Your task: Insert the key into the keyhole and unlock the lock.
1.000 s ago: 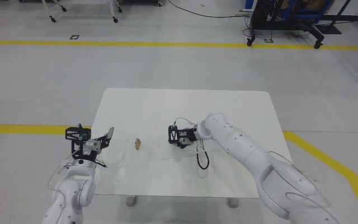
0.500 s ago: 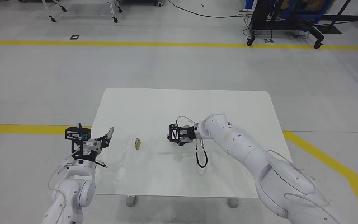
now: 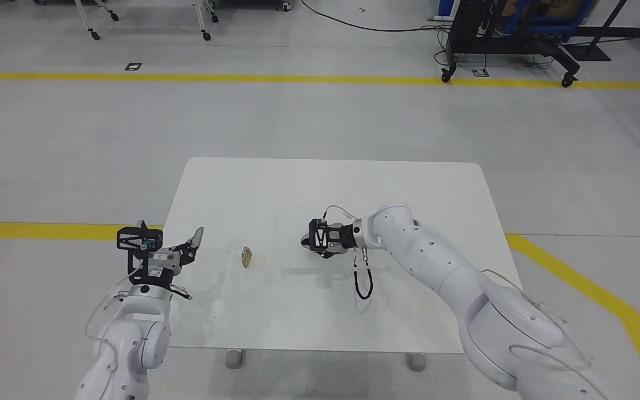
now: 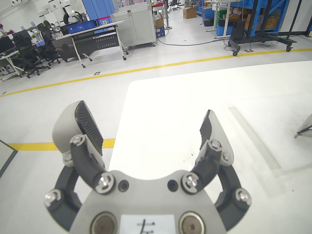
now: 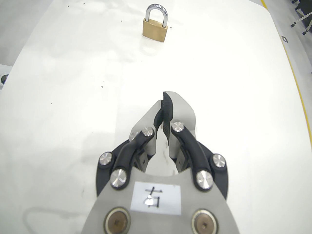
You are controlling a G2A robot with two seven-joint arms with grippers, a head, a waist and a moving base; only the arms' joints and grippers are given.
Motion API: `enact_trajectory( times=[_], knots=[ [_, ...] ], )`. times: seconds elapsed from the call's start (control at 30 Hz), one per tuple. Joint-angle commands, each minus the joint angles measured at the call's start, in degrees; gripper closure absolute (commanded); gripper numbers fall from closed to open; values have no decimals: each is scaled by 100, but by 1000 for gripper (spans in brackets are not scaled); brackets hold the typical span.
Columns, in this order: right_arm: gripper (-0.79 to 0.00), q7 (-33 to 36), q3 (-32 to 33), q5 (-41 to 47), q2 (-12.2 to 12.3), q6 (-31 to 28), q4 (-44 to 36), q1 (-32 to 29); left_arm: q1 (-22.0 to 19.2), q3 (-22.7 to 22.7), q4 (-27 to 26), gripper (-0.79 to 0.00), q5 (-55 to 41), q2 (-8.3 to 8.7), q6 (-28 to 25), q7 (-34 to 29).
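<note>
Lock: the brass padlock lay on the white bench, in its left half, with the shackle seated in the body
Right end effector: the right end effector hung low over the bench near its middle, pads pressed together to a narrow seam; whether the key was pinched in that seam could not be told, since nothing stood out past the tips
Left end effector: the left end effector was spread wide and held nothing, poised at the bench's left edge and aimed along it toward the far side
Bearing: from the right end effector the padlock lay almost straight ahead along the line of its fingers, well apart, with bare bench between
Long axis: the body-to-shackle line stood upright, with the shackle on top, the flat base of the body down on the bench and a broad face turned toward the right end effector
Nearer arm: in the top view the padlock sat between the two end effectors, with neither plainly closer
Step in hand: judged to be the start of the approach, with the key not yet at the lock
What the move turned on: the keyhole was most likely in the base, face down on the bench, so the padlock would first have to be picked up or turned
Risk: the padlock was loose on the bench, so a push could slide it away unless the left end effector braced it
</note>
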Motion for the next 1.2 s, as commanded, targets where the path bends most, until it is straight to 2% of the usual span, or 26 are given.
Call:
enact_trajectory(
  times=[0.0, 0.07, 0.17, 0.27, 0.4, 0.8, 0.97, 1.17],
  knots=[
    [0, 0, 0, 0, 0, 0, 0, 0, 6, -2, 10, -785, -9, -1, -10, -10],
    [0, -100, 33, 64, 16, 91, -97, -90, 25, 29, -73, -785, 215, 7, -78, -153],
    [0, -482, 114, 50, 125, 202, -143, -201, -55, 186, -251, -785, 395, 21, -511, -504],
    [0, -832, 154, -29, 232, 128, -170, -272, -273, 419, -339, -785, 647, 24, -782, -876],
    [0, -971, 188, -96, 319, 126, -194, -352, -611, 878, -302, -785, 981, 2, -1035, -1281],
    [0, -1658, 385, -87, 563, 232, -363, -580, -1844, 2143, 337, -785, 1582, -139, -1564, -2569],
    [0, -1788, 463, -72, 645, 214, -374, -622, -2136, 2561, 673, -785, 1653, -211, -1681, -2760],
    [0, -1929, 543, -50, 726, 208, -459, -677, -2335, 2886, 1022, -785, 1769, -292, -1464, -2832]
  ],
)
